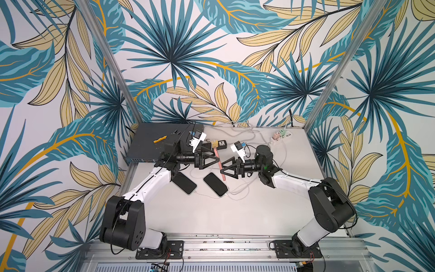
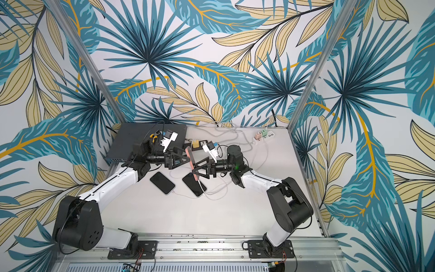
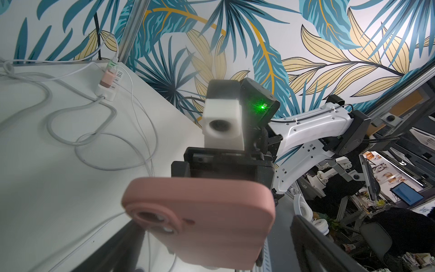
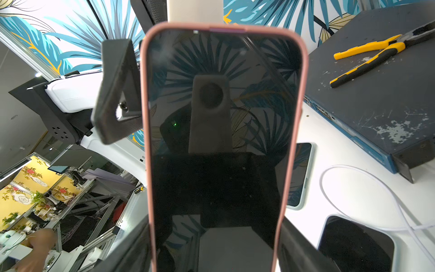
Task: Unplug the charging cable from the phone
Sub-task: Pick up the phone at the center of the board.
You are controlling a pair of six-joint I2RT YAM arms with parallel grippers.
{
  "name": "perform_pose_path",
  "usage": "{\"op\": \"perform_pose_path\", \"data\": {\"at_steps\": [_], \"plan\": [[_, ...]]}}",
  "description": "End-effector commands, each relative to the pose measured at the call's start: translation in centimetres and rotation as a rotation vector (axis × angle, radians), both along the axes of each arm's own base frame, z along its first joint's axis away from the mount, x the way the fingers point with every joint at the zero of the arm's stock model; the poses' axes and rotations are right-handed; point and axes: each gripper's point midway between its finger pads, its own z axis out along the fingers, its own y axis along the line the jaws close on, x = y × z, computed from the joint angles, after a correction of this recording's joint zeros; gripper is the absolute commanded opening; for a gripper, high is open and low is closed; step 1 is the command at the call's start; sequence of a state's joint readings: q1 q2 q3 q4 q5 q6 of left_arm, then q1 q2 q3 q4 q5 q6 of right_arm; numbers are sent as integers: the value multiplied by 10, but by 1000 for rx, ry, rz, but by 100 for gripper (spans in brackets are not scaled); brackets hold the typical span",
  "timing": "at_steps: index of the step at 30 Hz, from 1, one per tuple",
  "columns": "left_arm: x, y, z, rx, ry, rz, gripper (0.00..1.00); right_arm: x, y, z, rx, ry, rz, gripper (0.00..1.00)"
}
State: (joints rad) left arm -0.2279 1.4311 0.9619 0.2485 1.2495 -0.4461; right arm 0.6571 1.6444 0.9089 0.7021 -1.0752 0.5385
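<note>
A flat grey box is set at the far left corner of a white table, and yellow-handled pliers are laid on its scratched top. A white power strip is placed near the far right corner, with a pink charger and a green charger plugged into it. The walls are covered with leaf-patterned wallpaper.

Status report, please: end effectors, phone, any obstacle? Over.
Right end effector shut on pink phone, held above table. Left end effector open, astride its camera end. Charging port hidden. Two phones, cables below.
</note>
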Motion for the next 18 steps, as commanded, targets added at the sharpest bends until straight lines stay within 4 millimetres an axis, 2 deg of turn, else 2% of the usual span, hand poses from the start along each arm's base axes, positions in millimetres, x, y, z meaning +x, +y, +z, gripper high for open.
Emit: {"op": "perform_pose_path", "data": {"at_steps": [1,8,13,18], "plan": [[-6,-2,2,-9,-24,-26,100,-5,6,14,34,-54,35,66],[-8,-1,2,-10,-31,-31,98,-5,8,12,31,-53,35,66],[-8,-2,1,-10,-36,-32,84,-5,8,11,27,-50,35,66],[-8,-1,1,-9,-40,-29,76,-4,8,7,17,-44,34,69]]}}
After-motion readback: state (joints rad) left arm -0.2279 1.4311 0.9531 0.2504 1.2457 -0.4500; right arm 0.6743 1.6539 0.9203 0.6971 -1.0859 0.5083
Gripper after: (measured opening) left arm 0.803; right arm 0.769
